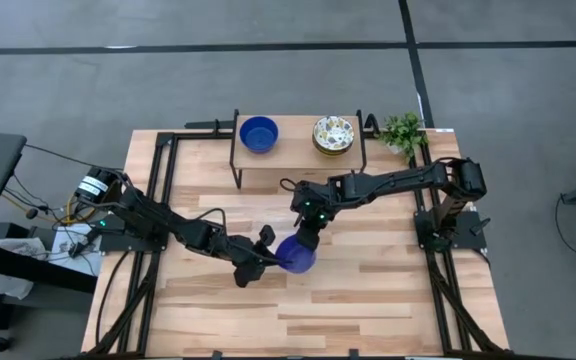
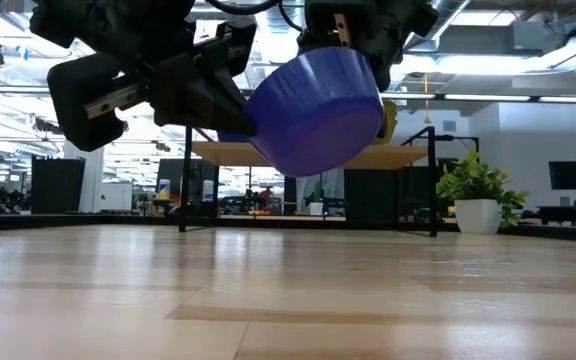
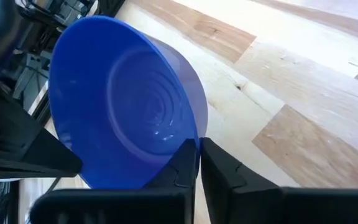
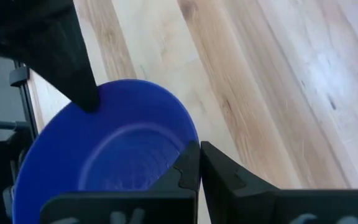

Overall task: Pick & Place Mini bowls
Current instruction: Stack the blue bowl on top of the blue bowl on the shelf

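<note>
High view: one blue mini bowl is seen held clear of the table, between the two grippers at mid-table. The right gripper is clamped on its rim from above, and the left gripper is closed on the rim at the opposite side, as is shown in both wrist views, where each pair of fingers is pinched over the bowl's edge. From the low view the bowl is seen tilted and lifted off the wood. A handover appears to be under way, with both grips closed at once.

On the raised shelf beyond the right gripper, a second blue bowl and a floral cream bowl are seen, the latter possibly a stack. The small plant stands beside the shelf. The placing of the held bowl is judged not yet done; the remaining bowls lie on the raised shelf.
</note>
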Robot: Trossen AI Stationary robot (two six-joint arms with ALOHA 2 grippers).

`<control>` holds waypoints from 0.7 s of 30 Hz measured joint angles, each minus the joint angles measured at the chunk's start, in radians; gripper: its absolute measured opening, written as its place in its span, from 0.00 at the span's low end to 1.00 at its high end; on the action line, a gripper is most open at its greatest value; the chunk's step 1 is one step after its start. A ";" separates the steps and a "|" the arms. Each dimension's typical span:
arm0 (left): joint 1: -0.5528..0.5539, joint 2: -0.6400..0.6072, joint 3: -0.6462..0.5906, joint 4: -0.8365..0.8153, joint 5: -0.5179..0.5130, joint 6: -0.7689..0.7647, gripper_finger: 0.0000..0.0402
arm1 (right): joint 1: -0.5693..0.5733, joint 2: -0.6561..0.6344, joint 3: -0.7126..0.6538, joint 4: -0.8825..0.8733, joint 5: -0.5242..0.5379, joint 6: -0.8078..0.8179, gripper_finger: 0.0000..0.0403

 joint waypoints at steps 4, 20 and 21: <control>0.000 0.000 0.000 -0.027 -0.007 0.001 0.02 | 0.000 0.000 0.000 0.015 0.000 -0.024 0.01; -0.003 -0.001 0.000 -0.040 -0.032 -0.037 0.02 | -0.017 -0.077 0.000 -0.059 -0.056 -0.078 0.35; -0.004 -0.001 0.000 -0.042 -0.032 -0.039 0.02 | -0.017 -0.092 0.000 -0.061 -0.052 -0.080 0.35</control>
